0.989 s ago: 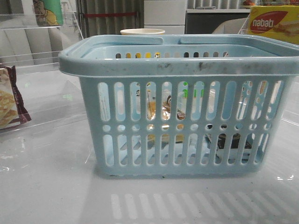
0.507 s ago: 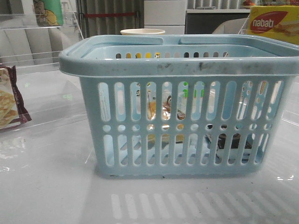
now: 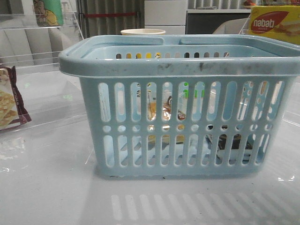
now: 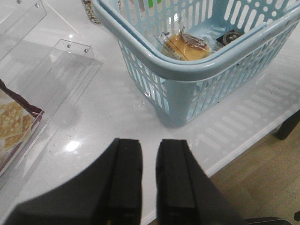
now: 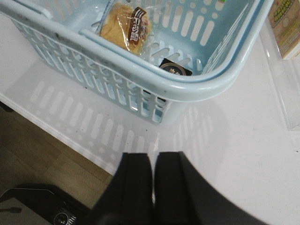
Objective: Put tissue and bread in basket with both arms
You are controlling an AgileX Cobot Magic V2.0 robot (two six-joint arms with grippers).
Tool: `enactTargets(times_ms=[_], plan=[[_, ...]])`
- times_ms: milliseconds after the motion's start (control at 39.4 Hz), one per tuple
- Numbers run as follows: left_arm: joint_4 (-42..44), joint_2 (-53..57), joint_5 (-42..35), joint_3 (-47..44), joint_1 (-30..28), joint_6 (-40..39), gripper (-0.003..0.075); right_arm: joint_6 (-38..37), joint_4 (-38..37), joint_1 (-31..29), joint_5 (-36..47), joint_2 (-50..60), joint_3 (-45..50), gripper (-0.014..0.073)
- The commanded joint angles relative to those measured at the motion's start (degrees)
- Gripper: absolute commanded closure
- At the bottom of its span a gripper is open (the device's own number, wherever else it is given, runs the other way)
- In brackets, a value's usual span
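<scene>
From the front, the basket [image 3: 180,105] stands upright on the white worktop [image 3: 47,187], filling most of the view toward the right side. Through its slotted wall the bread [image 3: 165,111] shows near the middle of the basket, and the dark tissue [image 3: 230,142] lies low on the basket floor toward the right end. A maroon-edged snack bag [image 3: 10,99] sits at the left edge of the worktop, a paper cup [image 3: 143,32] stands behind the basket, and a yellow box [image 3: 275,23] is at the far right. Neither arm appears here.

In the left wrist view, the left gripper [image 4: 149,180] hangs over the worktop's near edge, its two black fingers nearly together with a narrow gap and nothing between them. The basket [image 4: 187,70] is well apart from it, with the bread [image 4: 184,44] and the tissue [image 4: 231,37] inside.

In the right wrist view, the right gripper [image 5: 153,187] has its fingers pressed almost together, empty, over the near edge. The bread [image 5: 127,25] and tissue [image 5: 175,69] lie inside the basket [image 5: 140,70].
</scene>
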State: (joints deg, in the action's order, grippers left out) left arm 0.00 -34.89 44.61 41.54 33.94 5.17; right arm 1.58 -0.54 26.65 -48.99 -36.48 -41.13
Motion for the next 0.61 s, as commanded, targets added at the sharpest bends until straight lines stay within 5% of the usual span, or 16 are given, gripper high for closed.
enactTargets(times_ms=[0,583], plan=[[0.0,0.07,-5.47,1.48,0.17,-0.56,0.0632,0.3,-0.62,-0.03,2.63,0.12,-1.59,0.0532],[-0.47,0.07,-5.33,1.48,0.17,-0.56,0.0629,0.3,-0.62,-0.03,2.62,0.12,-1.59,0.0538]])
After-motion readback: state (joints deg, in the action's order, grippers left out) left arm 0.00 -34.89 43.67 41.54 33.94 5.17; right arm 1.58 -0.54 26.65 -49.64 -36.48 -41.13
